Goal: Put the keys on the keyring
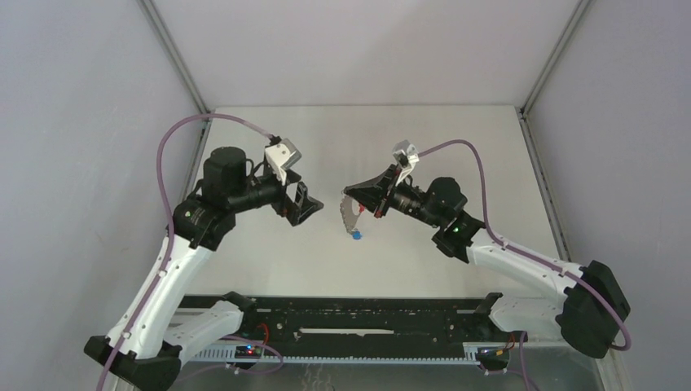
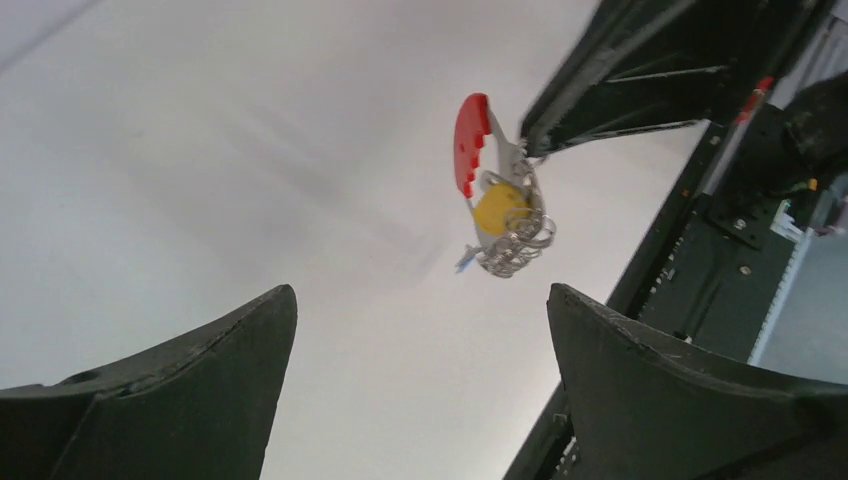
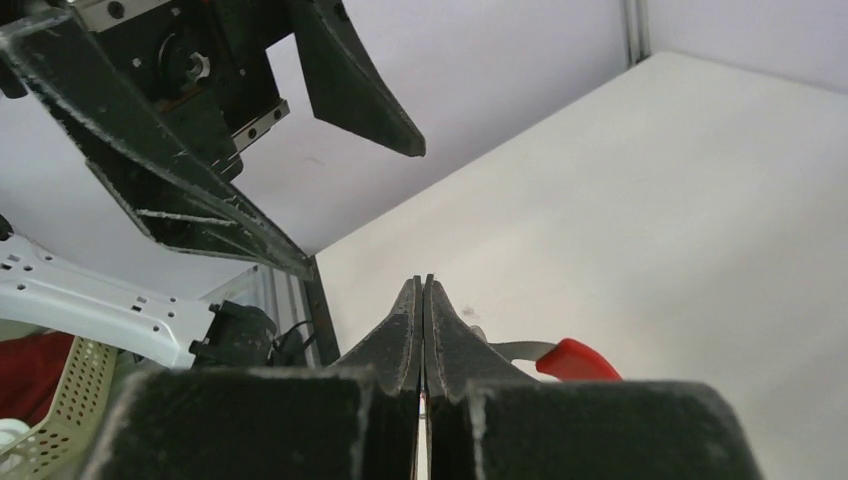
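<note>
Left pincer (image 2: pixel 421 292), raised, gapes toward right pincer (image 1: pixel 349 194) gripping keyring (image 1: pixel 352 216).

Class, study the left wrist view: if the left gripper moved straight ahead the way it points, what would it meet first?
Probably the keyring hanging from the shut right gripper, a little off the centre line of the open left gripper. Depth is unclear, so it could narrowly miss.

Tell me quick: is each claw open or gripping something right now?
Left gripper: open, holding nothing.
Right gripper: shut, pinching the keyring, which hangs from it.
</note>
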### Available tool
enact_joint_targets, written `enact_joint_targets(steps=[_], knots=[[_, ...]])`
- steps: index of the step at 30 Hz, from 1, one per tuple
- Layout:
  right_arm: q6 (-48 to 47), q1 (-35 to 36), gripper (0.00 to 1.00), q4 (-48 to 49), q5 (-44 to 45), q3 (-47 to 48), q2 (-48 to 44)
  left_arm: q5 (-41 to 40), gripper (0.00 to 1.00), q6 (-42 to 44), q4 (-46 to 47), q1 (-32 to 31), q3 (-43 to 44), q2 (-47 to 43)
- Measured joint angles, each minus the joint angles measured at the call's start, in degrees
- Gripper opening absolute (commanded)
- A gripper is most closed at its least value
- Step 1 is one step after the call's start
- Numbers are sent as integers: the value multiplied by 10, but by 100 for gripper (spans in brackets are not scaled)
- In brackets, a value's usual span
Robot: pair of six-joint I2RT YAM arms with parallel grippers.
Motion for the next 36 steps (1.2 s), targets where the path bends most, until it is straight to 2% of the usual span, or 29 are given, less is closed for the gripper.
enact_joint_targets(steps=[2, 5, 8, 12, 17, 20, 24, 29, 31, 34, 35, 36], knots=[[3, 6, 0, -10, 3, 9, 15, 14, 100, -11, 4, 10, -13, -2], [1, 30, 0, -34, 30, 38, 38, 47, 100, -32, 37, 0, -87, -46], [-4, 60, 0, -55, 73, 73, 53, 60, 100, -47, 57, -35, -139, -84], [-6, 91, 0, -52, 122, 94, 57, 39, 99, -50, 83, -76, -157, -98], [-3, 112, 0, -46, 151, 94, 57, -42, 77, -35, 125, -77, -170, -92], [5, 116, 0, -40, 157, 94, 57, -52, 64, -26, 140, -77, -180, -87], [13, 118, 0, -36, 160, 94, 56, -44, 43, -29, 159, -77, -182, -70], [19, 120, 0, -38, 165, 94, 49, -45, 42, -25, 172, -77, -182, -59], [21, 121, 0, -38, 166, 94, 46, -46, 31, -26, 177, -77, -182, -55], [23, 127, 1, -41, 170, 94, 42, -46, 9, -26, 187, -77, -182, -41], [23, 129, 6, -43, 171, 94, 42, -49, 3, -25, 189, -77, -182, -38], [23, 130, 12, -47, 174, 94, 40, -51, 1, -19, 193, -77, -182, -35]])
